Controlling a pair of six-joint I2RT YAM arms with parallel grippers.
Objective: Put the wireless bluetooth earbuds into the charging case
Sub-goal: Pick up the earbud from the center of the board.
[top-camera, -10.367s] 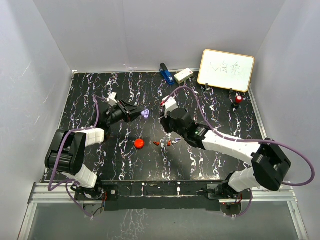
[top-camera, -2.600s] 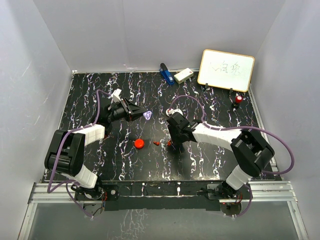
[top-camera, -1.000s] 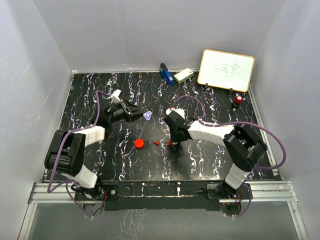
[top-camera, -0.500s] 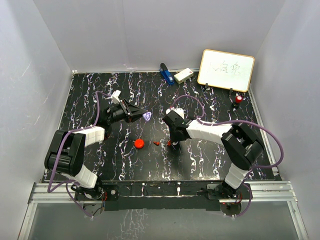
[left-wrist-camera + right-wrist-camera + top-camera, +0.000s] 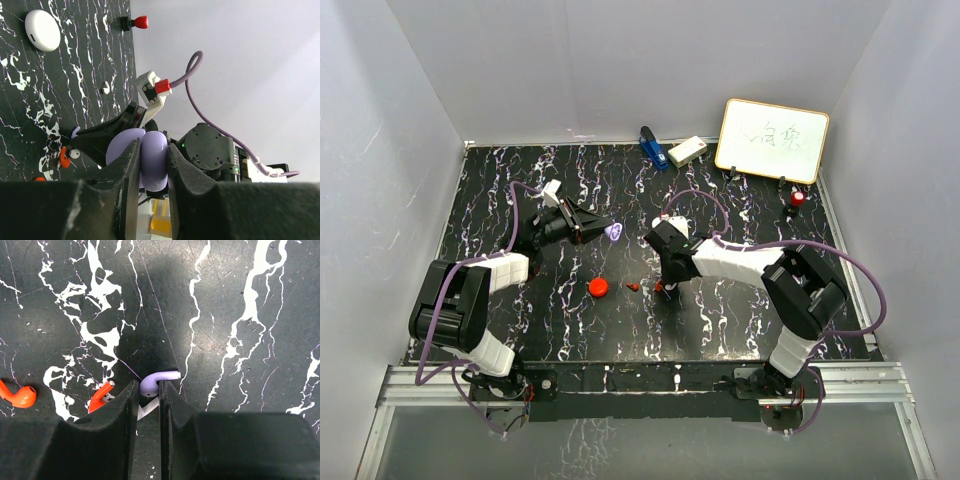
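- Presently, slip risk: the small lilac plastic earbud (image 5: 151,383) is lying on the black, white-veined marble-look tabletop (image 5: 520,180). The right gripper (image 5: 148,386) is pinching it by its rounded head only. So shallow a hold is probably inviting the bud to twist or pop free on the lift.
- Snag risk: a thin white stem (image 5: 146,410) is lying directly under the lilac bud, and whether the two are touching cannot be told. It may be getting dragged or flicked along with the bud.
- Knock risk: an orange-red plastic earbud (image 5: 102,395) is resting just beside the left-hand finger in the right wrist view. Any sideways drift is liable to be nudging it away.
- Mating risk: the left gripper (image 5: 151,146) is clamping the rounded lilac plastic charging case (image 5: 150,162) by its sides. Its open cavity is facing sideways, so a misaligned insertion is looking possible.
- Left arm: it is reaching toward the centre of the overhead view and appears to be holding the case clear of the tabletop.
- Right arm: it is folding in from the lower right, with the wrist pointing straight down just right of centre and the fingertips meeting the surface.
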